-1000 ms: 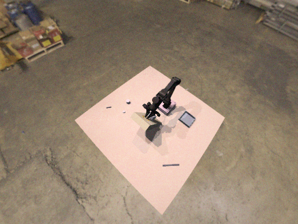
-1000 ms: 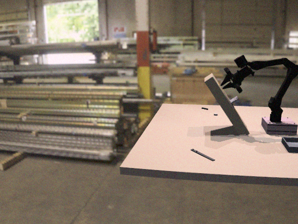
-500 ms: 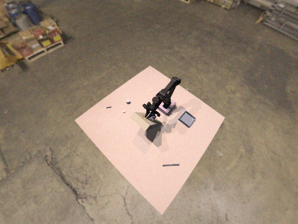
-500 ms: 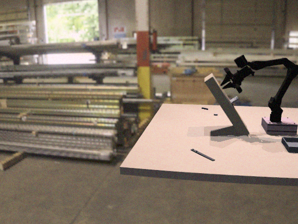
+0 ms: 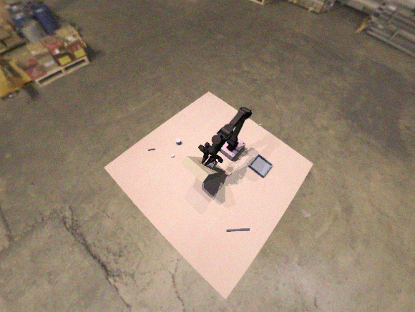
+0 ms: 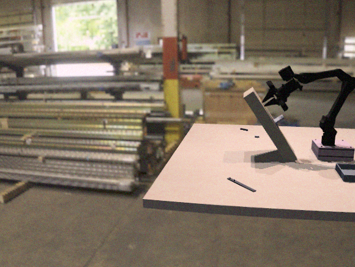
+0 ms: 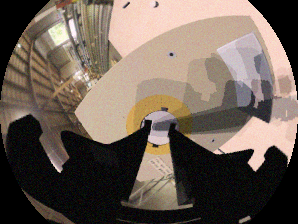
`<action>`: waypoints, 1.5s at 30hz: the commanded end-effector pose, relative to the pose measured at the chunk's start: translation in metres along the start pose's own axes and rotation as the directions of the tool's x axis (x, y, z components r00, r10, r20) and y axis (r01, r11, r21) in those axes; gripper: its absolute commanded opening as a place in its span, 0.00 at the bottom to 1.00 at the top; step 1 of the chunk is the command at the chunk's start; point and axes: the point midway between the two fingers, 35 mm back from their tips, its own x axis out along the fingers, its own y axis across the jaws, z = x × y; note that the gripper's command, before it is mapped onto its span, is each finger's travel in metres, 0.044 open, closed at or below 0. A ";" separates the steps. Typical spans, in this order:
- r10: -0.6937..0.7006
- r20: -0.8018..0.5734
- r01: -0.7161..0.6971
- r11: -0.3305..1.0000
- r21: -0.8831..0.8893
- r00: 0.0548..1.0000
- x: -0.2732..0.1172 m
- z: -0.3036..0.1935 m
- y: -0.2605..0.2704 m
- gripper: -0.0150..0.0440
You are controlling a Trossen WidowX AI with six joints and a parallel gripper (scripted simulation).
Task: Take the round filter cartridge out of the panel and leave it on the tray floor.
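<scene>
The service panel (image 5: 193, 169) (image 6: 269, 127) (image 7: 110, 107) leans at a slant on the table. The round filter cartridge (image 7: 161, 137) shows its pale face inside a yellow ring (image 7: 184, 112) in the wrist view. The top and exterior views hide the face. My gripper (image 6: 264, 103) (image 7: 159, 130) is partly open, with nothing held between its fingers. Its two tips are at the cartridge face, one toward each side. The tips cover the slots, and I cannot tell whether they are inside them. The tray (image 5: 260, 166) (image 6: 345, 175) is empty and stands beside the robot base.
A pale block (image 6: 279, 119) (image 7: 235, 52) stands out from the panel below the gripper. A dark bar (image 5: 237, 230) (image 6: 242, 184) lies on the table. A white cylinder (image 5: 178, 142), a small pale piece (image 5: 172, 155) and a dark piece (image 5: 152, 149) lie beyond the panel.
</scene>
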 end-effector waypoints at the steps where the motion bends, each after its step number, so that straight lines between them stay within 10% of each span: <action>1: -0.005 -0.001 0.005 1.000 -0.003 1.000 0.001 0.000 -0.001 0.45; 45: -0.005 -0.002 0.005 1.000 -0.003 1.000 0.016 0.000 -0.001 0.45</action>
